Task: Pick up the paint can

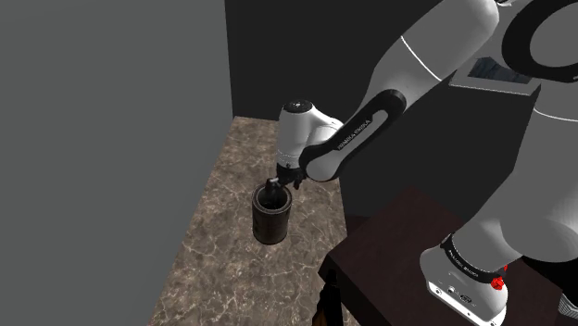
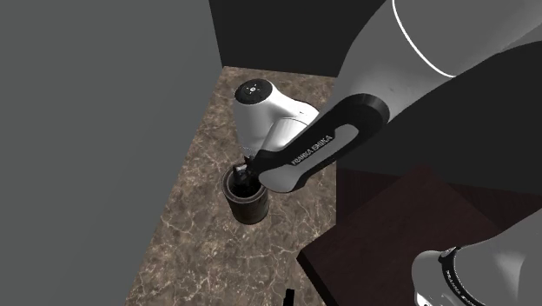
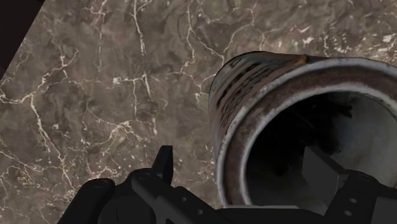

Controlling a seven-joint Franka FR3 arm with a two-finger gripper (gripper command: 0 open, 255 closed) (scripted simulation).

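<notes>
One dark, rust-stained paint can [image 1: 271,220] [image 2: 247,207] [image 3: 236,95] is standing upright on the brown marbled surface [image 1: 222,269], about midway between its two long edges and well clear of the far edge, where the surface is meeting the grey wall [image 1: 111,139]; its mouth is lying open, ringed by a rusty rim. The white arm [image 1: 357,134] is reaching down from the dark stand [image 1: 398,241] and is bringing the jaws right to the can's top; the jaws are standing apart, straddling the can's wall; in the wrist view one black finger [image 3: 164,164] is hanging outside the can, with marble showing between it and the wall, while the other finger [image 3: 318,168] is sitting inside the mouth; nothing is being clasped.
</notes>
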